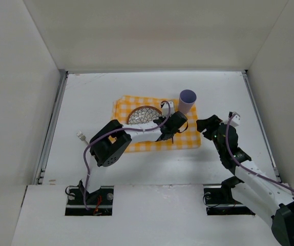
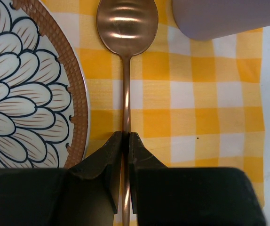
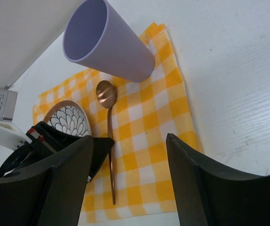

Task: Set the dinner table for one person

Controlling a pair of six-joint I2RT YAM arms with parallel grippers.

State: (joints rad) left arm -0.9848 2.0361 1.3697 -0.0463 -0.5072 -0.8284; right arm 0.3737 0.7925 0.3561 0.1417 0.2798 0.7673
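The white dinner table point(image 1: 85, 97) carries a yellow-and-white checked cloth point(image 1: 188, 138). On the cloth are a patterned plate point(image 1: 143, 115), a lilac cup point(image 1: 187, 101) and a copper spoon point(image 2: 125, 28). The spoon lies just right of the plate point(image 2: 27, 84), with its bowl pointing towards the cup point(image 2: 224, 19). My left gripper point(image 2: 125, 135) is shut on the spoon's handle, low over the cloth point(image 2: 196, 94); it shows in the top view point(image 1: 168, 130). My right gripper point(image 3: 129, 141) is open and empty above the cloth's right edge point(image 1: 206, 125). It sees the cup point(image 3: 107, 42), spoon point(image 3: 109, 132) and plate point(image 3: 71, 117).
Metal rails point(image 1: 52, 123) run along the table's left and right edges, and white walls enclose it on three sides. A small white object point(image 1: 80, 136) lies on the table left of the cloth. Bare tabletop point(image 3: 238, 70) lies to the right of the cloth.
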